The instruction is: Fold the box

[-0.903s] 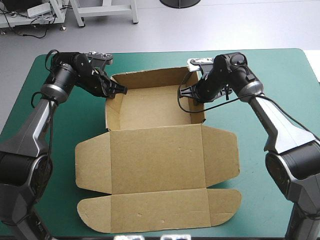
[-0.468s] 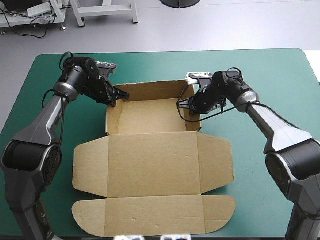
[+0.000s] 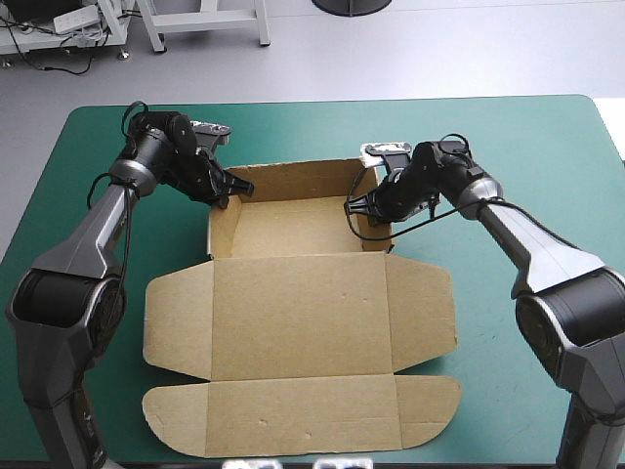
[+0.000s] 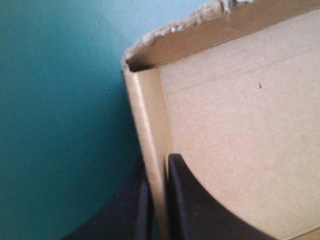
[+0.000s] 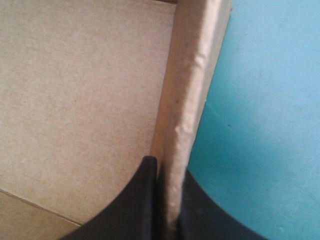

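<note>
High view: brown box point(image 3: 303, 313), matte board tray, lid flat; left gripper point(image 3: 232, 189), right gripper point(image 3: 354, 205) each pinching upright side wall.

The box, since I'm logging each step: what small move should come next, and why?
The left gripper pinches the box's left wall, the right gripper its right wall. Both walls stand upright, the tray looks formed, and the lid lies flat on the teal-green cover. So probably open both and back off.
</note>
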Robot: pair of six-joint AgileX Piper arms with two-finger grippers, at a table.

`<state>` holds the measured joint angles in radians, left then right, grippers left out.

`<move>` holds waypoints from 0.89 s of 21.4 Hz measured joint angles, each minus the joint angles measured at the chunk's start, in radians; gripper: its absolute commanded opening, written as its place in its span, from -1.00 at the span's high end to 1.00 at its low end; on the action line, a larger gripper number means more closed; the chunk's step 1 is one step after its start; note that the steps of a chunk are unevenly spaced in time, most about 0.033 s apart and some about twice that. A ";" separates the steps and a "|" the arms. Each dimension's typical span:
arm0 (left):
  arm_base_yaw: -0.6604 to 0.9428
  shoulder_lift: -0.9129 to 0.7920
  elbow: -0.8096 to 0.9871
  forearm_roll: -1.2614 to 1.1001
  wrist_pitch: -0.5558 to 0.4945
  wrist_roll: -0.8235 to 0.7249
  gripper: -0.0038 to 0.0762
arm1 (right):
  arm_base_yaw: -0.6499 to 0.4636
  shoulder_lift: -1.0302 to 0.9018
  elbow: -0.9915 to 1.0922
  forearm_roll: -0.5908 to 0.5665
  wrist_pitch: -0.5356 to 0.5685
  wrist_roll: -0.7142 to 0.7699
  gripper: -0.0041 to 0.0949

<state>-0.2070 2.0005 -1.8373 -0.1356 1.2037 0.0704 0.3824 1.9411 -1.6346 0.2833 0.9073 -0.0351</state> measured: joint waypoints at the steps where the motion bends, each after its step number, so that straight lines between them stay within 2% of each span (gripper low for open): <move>1: 0.000 0.000 -0.001 0.000 0.001 0.001 0.82 | 0.000 0.000 0.000 -0.001 -0.001 -0.009 0.88; 4: 0.000 0.002 -0.003 -0.002 0.002 0.023 0.63 | 0.000 0.001 0.000 -0.011 -0.003 -0.026 0.69; 5: 0.000 0.002 -0.004 -0.005 0.002 0.033 0.48 | 0.000 0.001 0.000 -0.017 -0.004 -0.032 0.56; 7: 0.000 0.004 -0.004 -0.021 0.002 0.078 0.25 | 0.005 0.001 0.000 -0.052 -0.014 -0.063 0.43; 9: 0.000 0.020 0.005 -0.044 0.012 0.115 0.10 | 0.010 0.008 0.000 -0.108 -0.059 -0.089 0.42; 14: -0.012 0.045 -0.002 -0.075 0.024 0.134 0.09 | 0.010 0.034 -0.062 -0.165 -0.066 -0.106 0.42; 19: -0.012 0.045 -0.080 -0.072 0.032 0.092 0.09 | 0.010 0.034 -0.221 -0.257 0.031 -0.103 0.35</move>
<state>-0.2188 2.0451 -1.9177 -0.2079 1.2352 0.1623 0.3921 1.9756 -1.8556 0.0264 0.9384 -0.1381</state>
